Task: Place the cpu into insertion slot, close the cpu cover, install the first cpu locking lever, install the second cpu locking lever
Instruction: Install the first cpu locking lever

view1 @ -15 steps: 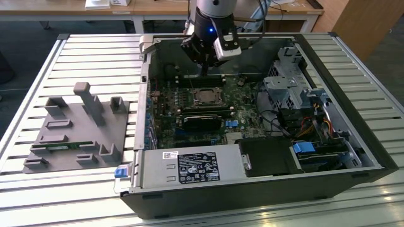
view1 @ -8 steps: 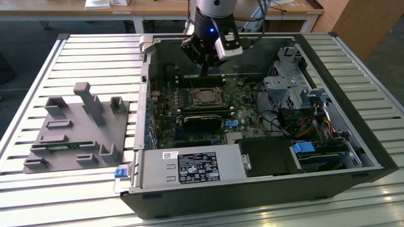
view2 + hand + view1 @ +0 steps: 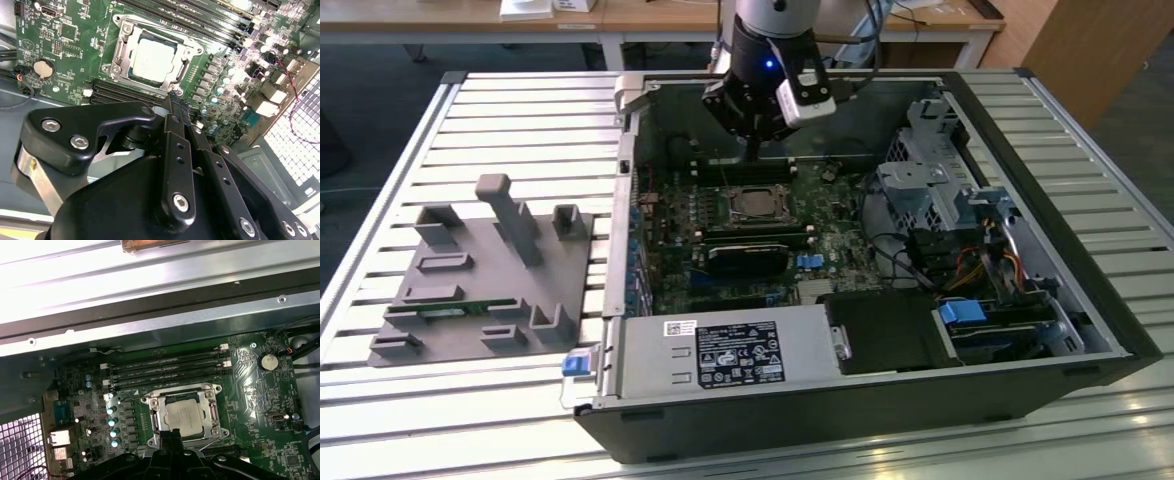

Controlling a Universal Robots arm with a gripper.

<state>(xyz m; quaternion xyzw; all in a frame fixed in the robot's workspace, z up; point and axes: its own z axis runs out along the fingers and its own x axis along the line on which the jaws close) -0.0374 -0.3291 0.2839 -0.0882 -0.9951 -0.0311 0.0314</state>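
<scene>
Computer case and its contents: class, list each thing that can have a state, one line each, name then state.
computer case: lying on its side, side panel off, inside exposed.
cpu: seated flat in the insertion slot.
cpu cover: down around the cpu, framing it.
gripper: above the board, beside the cpu cover, holding nothing.
grey fixture tray: flat on the table beside the case.

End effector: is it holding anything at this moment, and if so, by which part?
Nothing is held. The end effector hovers with its tip beside the cpu cover; the cpu already sits in the insertion slot, under the cover.
</scene>
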